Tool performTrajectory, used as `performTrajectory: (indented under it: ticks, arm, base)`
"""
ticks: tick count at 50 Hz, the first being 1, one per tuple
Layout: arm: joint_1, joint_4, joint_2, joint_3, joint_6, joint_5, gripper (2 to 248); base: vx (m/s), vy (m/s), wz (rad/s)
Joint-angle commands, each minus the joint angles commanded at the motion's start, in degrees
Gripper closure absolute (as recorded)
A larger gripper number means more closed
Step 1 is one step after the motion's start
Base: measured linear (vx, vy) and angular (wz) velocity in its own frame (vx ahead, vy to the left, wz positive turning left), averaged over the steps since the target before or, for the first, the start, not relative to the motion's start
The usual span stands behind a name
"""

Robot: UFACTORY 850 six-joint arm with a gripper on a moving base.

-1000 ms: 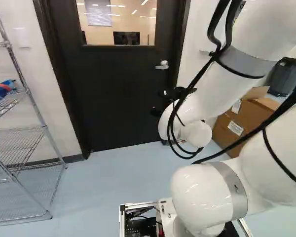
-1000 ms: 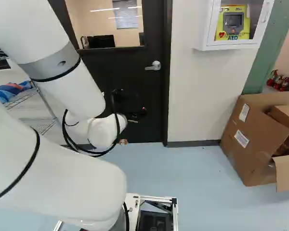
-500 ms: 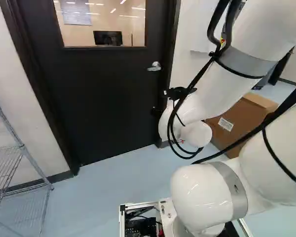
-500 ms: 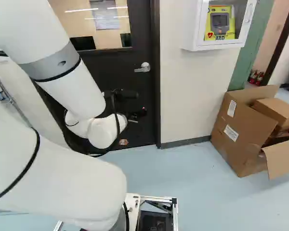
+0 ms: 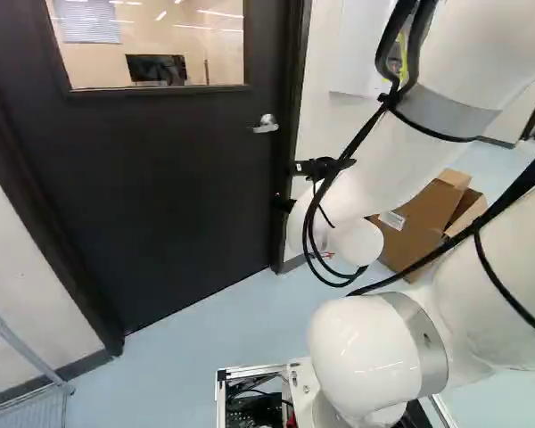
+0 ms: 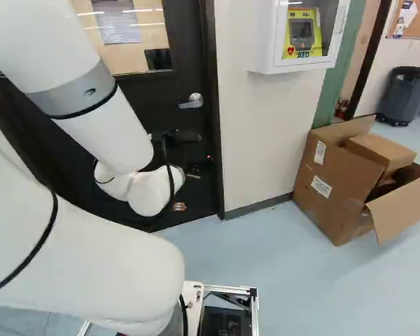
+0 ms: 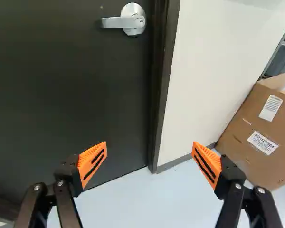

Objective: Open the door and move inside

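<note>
Jaws are hanging wide apart, holding nothing, probably to leave room for that handle [image 7: 132, 20] sitting ahead at twelve o'clock on the closed door [image 7: 61, 90].

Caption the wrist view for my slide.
Open gripper before a closed black door with a silver handle, cardboard box alongside.

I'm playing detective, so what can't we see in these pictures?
- Door's top: cut off by the upper edge, all views.
- Most of the metal rack: cut off by the left base view's left edge.
- Open cardboard box's bottom: hidden by its walls and the smaller box, right base view.
</note>
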Motion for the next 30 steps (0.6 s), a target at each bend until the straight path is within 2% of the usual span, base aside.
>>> performTrajectory:
  ticks: [9, 30]
  arm:
    - [0.0, 0.0, 0.0, 0.0, 0.0, 0.0, 3]
    - [0.0, 0.0, 0.0, 0.0, 0.0, 0.0, 3]
  base:
    - [0.121, 0.148, -0.184]
    - [0.122, 0.171, -0.027]
